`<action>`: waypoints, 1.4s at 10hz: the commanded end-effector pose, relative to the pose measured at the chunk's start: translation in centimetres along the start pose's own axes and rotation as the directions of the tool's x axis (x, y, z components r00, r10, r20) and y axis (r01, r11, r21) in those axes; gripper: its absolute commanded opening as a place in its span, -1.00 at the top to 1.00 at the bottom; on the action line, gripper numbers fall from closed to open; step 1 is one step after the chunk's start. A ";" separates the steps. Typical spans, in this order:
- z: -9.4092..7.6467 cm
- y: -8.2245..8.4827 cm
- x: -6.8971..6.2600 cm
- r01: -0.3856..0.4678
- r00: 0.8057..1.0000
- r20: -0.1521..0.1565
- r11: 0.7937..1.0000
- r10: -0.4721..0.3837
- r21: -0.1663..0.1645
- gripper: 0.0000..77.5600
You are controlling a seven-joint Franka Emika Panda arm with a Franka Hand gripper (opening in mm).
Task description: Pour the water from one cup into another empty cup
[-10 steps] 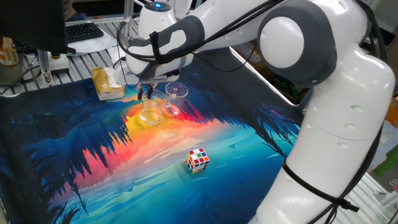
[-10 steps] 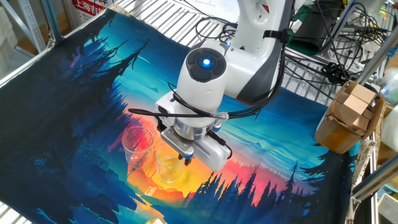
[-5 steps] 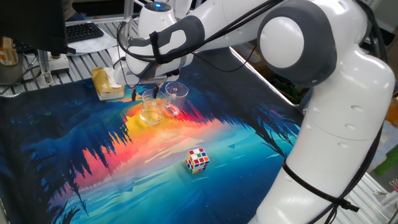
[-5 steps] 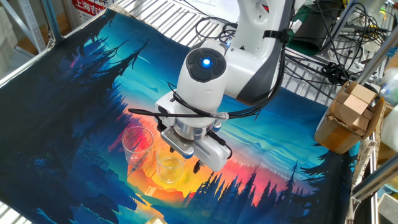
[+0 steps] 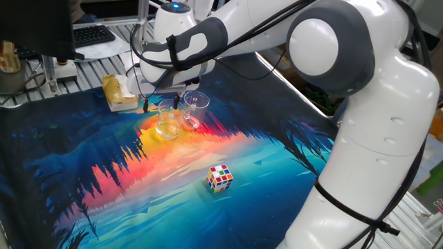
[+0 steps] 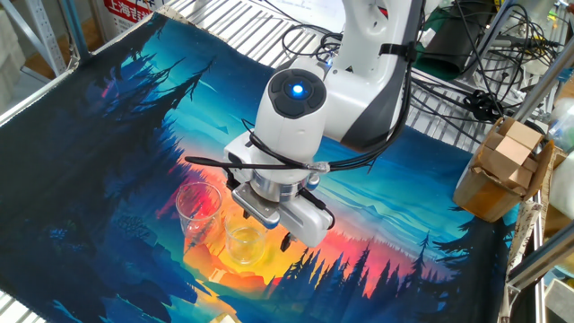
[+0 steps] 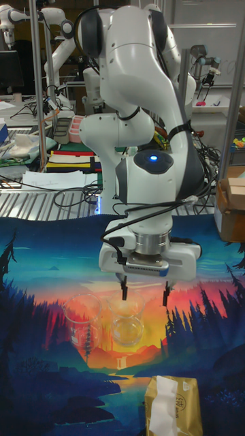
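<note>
cups: 2 [image 7: 128,317] [image 7: 83,319] | cube: 1 [image 5: 220,177] | tissue box: 1 [image 7: 173,406]

White arm [image 5: 360,138], grey joints, blue light [image 6: 297,89]

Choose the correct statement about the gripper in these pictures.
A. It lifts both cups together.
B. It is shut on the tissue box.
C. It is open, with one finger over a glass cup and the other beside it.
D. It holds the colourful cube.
C: the gripper hangs open, one finger over the glass cup on the mat and the other beside it.
</note>
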State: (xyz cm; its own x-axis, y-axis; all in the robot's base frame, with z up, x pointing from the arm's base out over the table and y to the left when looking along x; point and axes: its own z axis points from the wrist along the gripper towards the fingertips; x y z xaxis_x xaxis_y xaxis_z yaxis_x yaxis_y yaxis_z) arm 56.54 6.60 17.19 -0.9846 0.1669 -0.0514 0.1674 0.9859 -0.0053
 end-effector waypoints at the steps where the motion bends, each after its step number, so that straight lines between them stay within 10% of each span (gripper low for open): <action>1: 2.3 0.2 -0.3 0.033 0.999 0.006 0.999 -0.033 -0.018 -1.00; 14: 4.2 0.1 0.5 0.062 0.998 0.032 0.998 -0.061 -0.026 -1.00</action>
State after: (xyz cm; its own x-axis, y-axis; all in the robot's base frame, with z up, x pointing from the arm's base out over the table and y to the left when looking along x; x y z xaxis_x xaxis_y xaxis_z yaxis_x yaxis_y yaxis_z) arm 56.23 6.71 12.85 -0.9910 0.1073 -0.0803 0.1063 0.9942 0.0159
